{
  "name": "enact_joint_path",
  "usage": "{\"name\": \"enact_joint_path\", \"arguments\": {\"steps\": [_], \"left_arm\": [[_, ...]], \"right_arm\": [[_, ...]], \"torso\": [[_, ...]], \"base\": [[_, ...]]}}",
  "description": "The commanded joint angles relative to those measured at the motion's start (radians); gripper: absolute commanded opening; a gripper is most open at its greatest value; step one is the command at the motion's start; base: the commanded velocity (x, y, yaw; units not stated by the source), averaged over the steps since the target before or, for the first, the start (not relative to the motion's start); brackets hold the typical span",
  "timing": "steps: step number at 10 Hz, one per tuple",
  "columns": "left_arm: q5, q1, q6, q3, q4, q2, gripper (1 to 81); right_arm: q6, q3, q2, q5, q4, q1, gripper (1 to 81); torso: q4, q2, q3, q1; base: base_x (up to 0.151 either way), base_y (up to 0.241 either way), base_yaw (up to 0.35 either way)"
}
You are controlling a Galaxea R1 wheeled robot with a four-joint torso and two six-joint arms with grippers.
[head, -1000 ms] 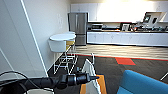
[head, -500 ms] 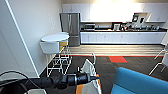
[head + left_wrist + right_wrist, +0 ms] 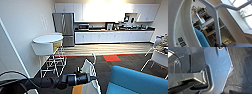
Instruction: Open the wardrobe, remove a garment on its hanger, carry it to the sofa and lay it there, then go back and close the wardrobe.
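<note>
The head view looked across a carpeted room toward a kitchen. The left arm (image 3: 50,82) entered from the 8 o'clock edge of that view and reached toward centre bottom. Its claw (image 3: 83,76) sat at the base of the hanger (image 3: 93,58), whose thin white hook rose at about 12 o'clock from the claw. The garment (image 3: 88,75), off-white, hung on the hanger and draped down past the claw to the lower edge of the view; an orange floor tile showed behind its lower part. The claw appeared closed on the hanger, though its fingers could not be made out clearly.

In the left wrist view the hanger (image 3: 216,21) ran as a white rod close to the lens, with the garment (image 3: 181,23) as a broad pale surface beside it and a blue strip of the sofa (image 3: 201,38) behind.

The sofa (image 3: 137,81) lay at 4 o'clock in the head view, just beside the hanging garment. A round white table (image 3: 47,38) with stools (image 3: 53,60) stood at 10 o'clock against the wall. A steel refrigerator (image 3: 63,28) and white kitchen cabinets (image 3: 112,37) lined the far wall at 12 o'clock. A white chair (image 3: 156,60) stood at 3 o'clock.

The right wrist view showed dark carpet (image 3: 241,65) beneath robot parts; the state of the right claw could not be told.
</note>
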Motion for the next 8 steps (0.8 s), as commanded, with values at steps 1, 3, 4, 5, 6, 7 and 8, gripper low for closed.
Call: {"name": "enact_joint_path", "arguments": {"steps": [1, 3, 4, 5, 6, 7, 8], "left_arm": [[-0.046, -0.16, 0.02, 0.041, 0.032, -0.001, 1.0], [-0.044, -0.159, 0.02, 0.039, 0.032, 0.002, 1.0], [-0.04, -0.159, 0.022, 0.039, 0.033, 0.005, 1.0], [-0.032, -0.159, 0.022, 0.041, 0.032, 0.008, 1.0], [-0.032, -0.16, 0.022, 0.044, 0.032, 0.007, 1.0], [-0.03, -0.16, 0.022, 0.044, 0.032, 0.007, 1.0], [-0.026, -0.16, 0.022, 0.044, 0.032, 0.01, 1.0]], "right_arm": [[0.0, 0.001, 0.006, -0.057, 0.005, 0.026, 81.1], [0.0, 0.001, 0.006, -0.059, 0.007, 0.024, 81.1], [0.0, 0.001, 0.006, -0.057, 0.007, 0.023, 81.1], [0.0, 0.001, 0.006, -0.057, 0.007, 0.021, 81.1], [0.0, 0.0, 0.006, -0.057, 0.007, 0.023, 81.1], [0.0, 0.0, 0.006, -0.057, 0.007, 0.023, 81.1], [0.0, 0.001, 0.006, -0.057, 0.007, 0.023, 81.1]], "torso": [[0.0, 0.0, 0.0, 0.0], [0.0, 0.0, 0.0, 0.0], [0.0, 0.0, 0.0, 0.0], [0.0, 0.0, 0.0, 0.0], [0.0, 0.0, 0.0, 0.0], [0.0, 0.0, 0.0, 0.0], [0.0, 0.0, 0.0, 0.0]], "base": [[0.0, 0.0, -0.156], [0.0, 0.0, -0.157], [0.0, 0.0, -0.156], [0.0, 0.0, -0.159], [0.0, 0.0, -0.162], [0.0, 0.0, -0.168], [0.0, 0.0, -0.171]]}}
